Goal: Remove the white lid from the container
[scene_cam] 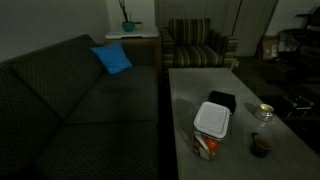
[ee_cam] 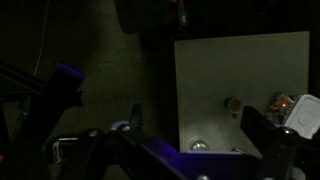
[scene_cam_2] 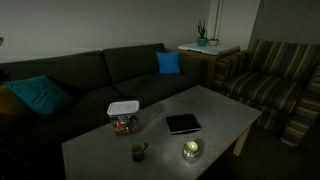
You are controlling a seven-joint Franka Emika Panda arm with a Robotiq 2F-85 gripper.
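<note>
The white lid (scene_cam: 212, 119) sits flat on the see-through container (scene_cam: 205, 146), which shows orange-red contents and stands on the grey table (scene_cam: 190, 90). In both exterior views the lid (scene_cam_2: 124, 107) covers the container (scene_cam_2: 125, 125). In the wrist view the lid (ee_cam: 306, 114) and the container (ee_cam: 283, 104) are at the right edge, far below. My gripper (ee_cam: 198, 125) is open and empty, high above the table and well away from the lid. The arm does not show in the exterior views.
A black square box (scene_cam: 221, 101) lies next to the container. A small dark mug (scene_cam: 260, 146) and a round glass jar (scene_cam: 264, 112) also stand on the table. A dark sofa (scene_cam: 70, 100) with a blue pillow (scene_cam: 113, 58) and a striped armchair (scene_cam: 200, 45) border the table.
</note>
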